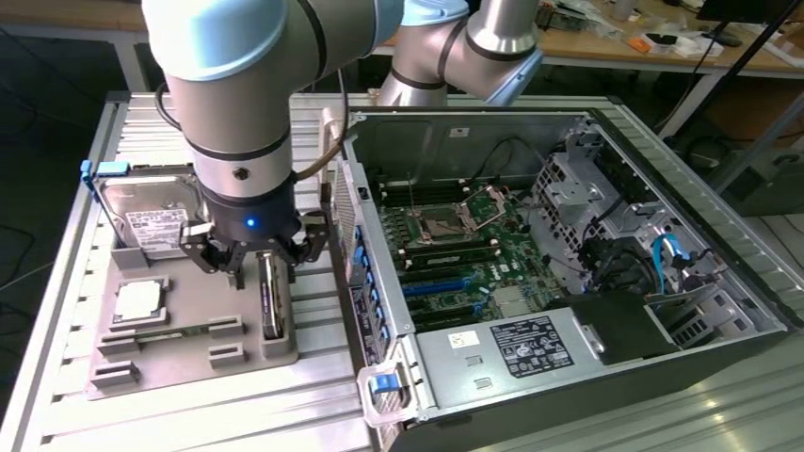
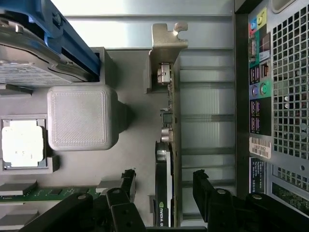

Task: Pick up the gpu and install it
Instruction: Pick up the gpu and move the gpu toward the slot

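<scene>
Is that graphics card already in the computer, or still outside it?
Still outside. The gpu stands on edge in the grey holder beside the open case; the open tool straddles it.

Green logo (image 2: 161,209) on the gpu (image 2: 164,164), just outside the computer case (image 2: 289,72), with white lettering beside it too fine to spell out. On the case's back, a white barcode sticker (image 2: 260,146), digits unreadable. Inside the case, the power supply (image 1: 472,365) carries a black label (image 1: 533,341). Outside, the hard drive (image 1: 141,193) wears a white label (image 1: 156,227). Both illegible.
</scene>
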